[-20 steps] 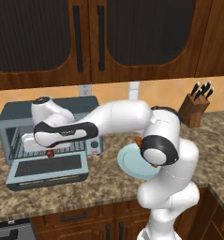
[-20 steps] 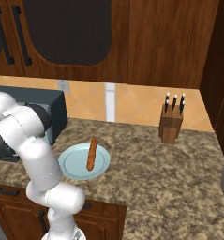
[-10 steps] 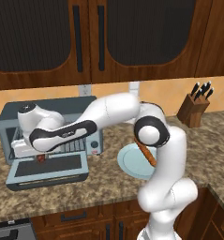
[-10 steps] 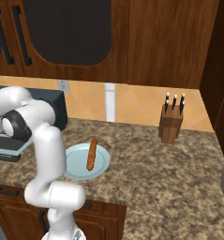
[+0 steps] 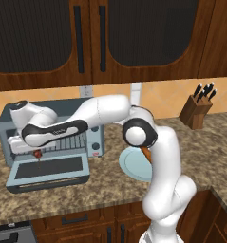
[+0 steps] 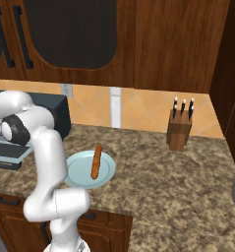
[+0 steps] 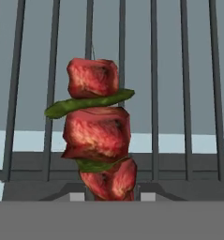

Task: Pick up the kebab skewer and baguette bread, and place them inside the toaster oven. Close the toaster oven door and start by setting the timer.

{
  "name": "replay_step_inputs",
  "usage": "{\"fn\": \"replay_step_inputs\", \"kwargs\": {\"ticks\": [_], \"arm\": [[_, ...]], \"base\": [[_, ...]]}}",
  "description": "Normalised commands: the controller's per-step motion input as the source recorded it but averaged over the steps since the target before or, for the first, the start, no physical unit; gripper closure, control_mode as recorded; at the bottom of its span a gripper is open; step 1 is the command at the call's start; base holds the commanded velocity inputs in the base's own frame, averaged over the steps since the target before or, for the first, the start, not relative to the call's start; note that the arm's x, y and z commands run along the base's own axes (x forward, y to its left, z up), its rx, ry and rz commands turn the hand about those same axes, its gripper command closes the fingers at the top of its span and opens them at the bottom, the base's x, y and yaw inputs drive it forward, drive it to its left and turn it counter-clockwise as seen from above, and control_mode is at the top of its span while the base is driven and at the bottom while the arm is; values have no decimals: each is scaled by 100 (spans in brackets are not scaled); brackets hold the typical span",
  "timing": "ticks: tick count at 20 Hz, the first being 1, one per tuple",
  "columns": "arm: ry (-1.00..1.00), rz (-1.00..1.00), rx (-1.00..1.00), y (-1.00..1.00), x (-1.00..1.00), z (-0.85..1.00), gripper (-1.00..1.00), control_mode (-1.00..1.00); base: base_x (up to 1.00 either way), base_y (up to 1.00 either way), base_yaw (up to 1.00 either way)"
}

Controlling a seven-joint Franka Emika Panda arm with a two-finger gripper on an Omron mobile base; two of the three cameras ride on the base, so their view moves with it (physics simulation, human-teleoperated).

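Note:
The kebab skewer [image 7: 98, 140], red meat chunks with green slices, rises from between my fingertips in front of the wire rack [image 7: 183, 93]. My gripper [image 7: 108, 196] is shut on it. In the left base view the gripper [image 5: 36, 148] hangs at the mouth of the toaster oven [image 5: 89, 114], and the kebab skewer [image 5: 37, 154] dangles just above the inner edge of the toaster oven door [image 5: 48, 170], which lies open and flat. The baguette bread [image 6: 95, 161] lies on a pale plate [image 6: 77, 174] on the counter, right of the toaster oven [image 6: 52, 115].
A knife block [image 5: 196, 112] stands at the back right against the wall. Dark wooden cabinets [image 5: 100, 38] hang above the oven. The pale plate [image 5: 131, 166] sits partly behind my arm. Speckled counter stretches out to the right of the plate.
My arm has swung left along the oven's mouth, carrying the skewer with it. The baguette and plate have stayed put.

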Motion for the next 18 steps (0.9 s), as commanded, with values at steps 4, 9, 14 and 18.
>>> {"fn": "replay_step_inputs", "kwargs": {"ticks": [4,9,14,18], "arm": [[-5,0,0,0,2,0,100,-100],[-7,-2,0,0,17,0,100,-100],[-2,-3,0,0,10,-12,100,-100],[0,-1,0,0,3,-19,100,-100]], "base": [[0,0,0],[0,0,0],[0,0,0],[0,0,0]]}}
